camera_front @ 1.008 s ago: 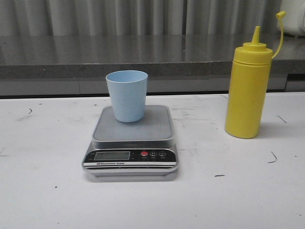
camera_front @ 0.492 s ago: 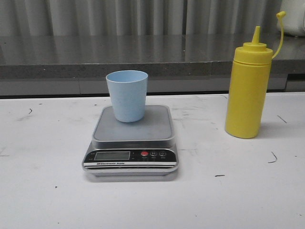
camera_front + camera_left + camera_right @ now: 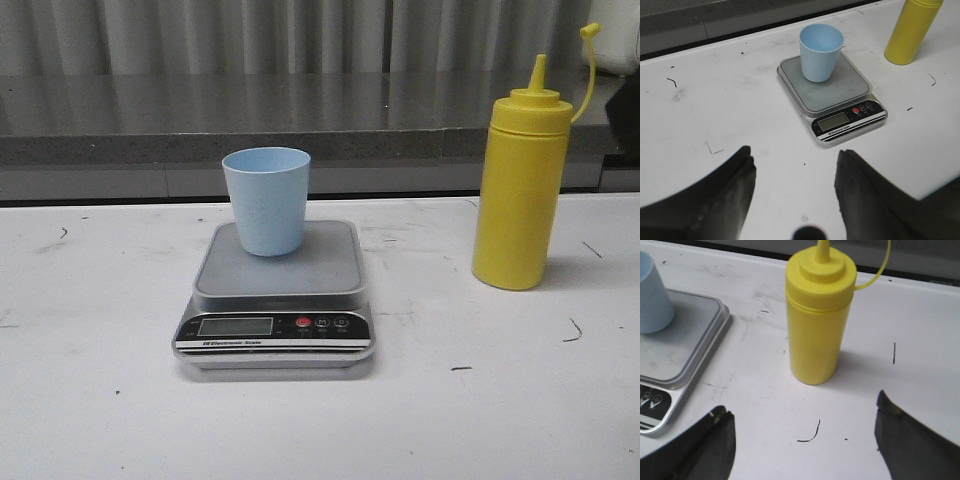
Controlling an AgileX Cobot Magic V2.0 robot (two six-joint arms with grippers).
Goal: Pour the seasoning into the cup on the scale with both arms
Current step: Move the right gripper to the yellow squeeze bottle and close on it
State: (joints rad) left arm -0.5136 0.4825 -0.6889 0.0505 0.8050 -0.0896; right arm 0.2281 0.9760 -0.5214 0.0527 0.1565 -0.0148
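The seasoning stands upright on the desk, its long axis vertical, nozzle up and the little cap hanging off on its tether, well apart from the scale on the robot's right side. The right hand is the nearer one: its fingers are spread wide and empty, and the bottle sits straight ahead between them, not yet touched. A reach forward and down would likely bring the fingers around the bottle's body. The cup stands upright toward the back of the scale's platform, ahead of the left hand, which is likewise spread and empty, well short of the scale.
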